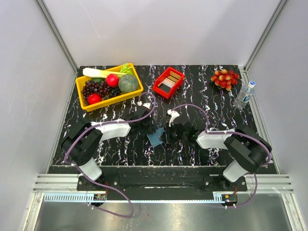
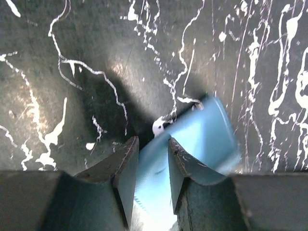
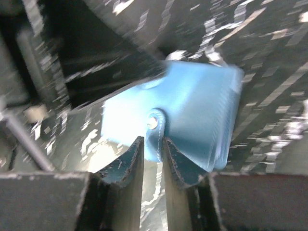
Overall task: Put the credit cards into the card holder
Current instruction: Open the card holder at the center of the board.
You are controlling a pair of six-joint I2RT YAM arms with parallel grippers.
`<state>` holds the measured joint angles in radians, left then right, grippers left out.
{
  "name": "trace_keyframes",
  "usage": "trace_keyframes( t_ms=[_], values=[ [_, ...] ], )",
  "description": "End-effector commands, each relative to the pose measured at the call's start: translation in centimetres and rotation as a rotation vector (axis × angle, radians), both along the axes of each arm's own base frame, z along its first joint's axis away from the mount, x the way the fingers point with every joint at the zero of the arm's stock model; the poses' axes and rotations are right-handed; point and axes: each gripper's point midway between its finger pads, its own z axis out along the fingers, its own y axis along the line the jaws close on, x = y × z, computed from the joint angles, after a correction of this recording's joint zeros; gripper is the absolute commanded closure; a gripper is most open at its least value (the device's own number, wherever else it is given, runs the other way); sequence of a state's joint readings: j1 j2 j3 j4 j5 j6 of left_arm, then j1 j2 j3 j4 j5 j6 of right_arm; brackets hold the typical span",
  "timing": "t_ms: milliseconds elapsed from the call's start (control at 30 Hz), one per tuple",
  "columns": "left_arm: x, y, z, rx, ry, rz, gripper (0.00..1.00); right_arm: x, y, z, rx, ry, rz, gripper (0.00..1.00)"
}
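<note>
Card holder point(image 1: 155, 138) — mid-table, between both arms. Left gripper point(image 2: 153, 140), right gripper point(image 3: 151, 139): jaws narrow, astride its edges; grip unclear. Credit cards point(image 1: 169, 81) — in red tray point(image 1: 158, 83) behind, yellow fruit basket point(image 1: 108, 100) beside it.

The blue card holder point(image 3: 192, 110) shows blurred over the dark marbled bench point(image 3: 269, 48). Its near edge, by the snap point(image 3: 153, 120), sits in the narrow gap of the right end effector point(image 3: 152, 142); whether the fingers grip it is unclear.
</note>
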<state>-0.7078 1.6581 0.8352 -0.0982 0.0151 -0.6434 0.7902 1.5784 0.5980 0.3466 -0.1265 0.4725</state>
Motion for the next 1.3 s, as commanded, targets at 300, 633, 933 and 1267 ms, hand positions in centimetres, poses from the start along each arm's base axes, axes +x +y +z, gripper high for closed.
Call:
trace_keyframes(
  t_ms=[300, 633, 933, 1267],
  values=[
    [-1.7, 1.2, -4.0, 0.086, 0.066, 0.056, 0.68, -2.8, 2.5, -0.8, 0.112, 0.309, 0.038, 0.98],
    [-2.1, 4.1, -1.2, 0.135, -0.025, 0.100, 0.60, -1.0, 1.0, -2.6, 0.065, 0.357, -0.171, 0.87],
    [-2.7, 5.3, -0.7, 0.126, -0.058, 0.128, 0.59, -0.1, 1.6, -1.6, 0.099, 0.354, -0.060, 0.77],
    [-1.8, 3.7, 4.3, 0.034, -0.177, 0.034, 0.32, -0.9, 1.8, -0.5, 0.129, 0.347, -0.015, 0.67]
  ],
)
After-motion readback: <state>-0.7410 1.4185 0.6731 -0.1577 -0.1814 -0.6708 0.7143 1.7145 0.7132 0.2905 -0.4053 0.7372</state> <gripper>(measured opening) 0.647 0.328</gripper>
